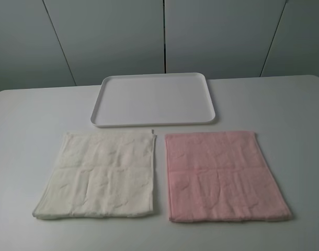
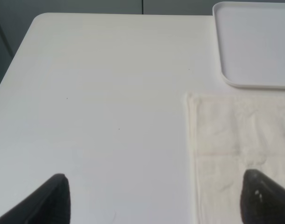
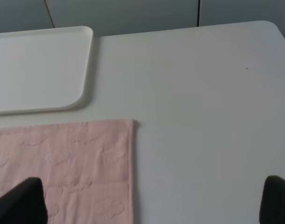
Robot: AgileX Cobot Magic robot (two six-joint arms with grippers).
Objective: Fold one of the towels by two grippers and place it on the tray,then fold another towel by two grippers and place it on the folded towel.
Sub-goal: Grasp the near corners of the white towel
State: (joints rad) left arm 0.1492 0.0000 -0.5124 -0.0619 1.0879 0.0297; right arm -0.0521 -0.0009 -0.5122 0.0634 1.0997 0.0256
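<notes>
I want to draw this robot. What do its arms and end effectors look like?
Only the fingertips show. The left end effector has two matte black fingers with rounded, tapering tips, and one carries a few tiny pale specks. The right end effector has the same plain black, blunt tips. The arms, cables and any markings are out of view, and the high camera shows none of the robot.

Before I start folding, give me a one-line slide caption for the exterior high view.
Cream towel and pink towel lie flat side by side in front of the empty white tray.

Cream towel (image 1: 97,175), pink towel (image 1: 222,175) flat (unfolded) before white tray (image 1: 154,99)
</notes>
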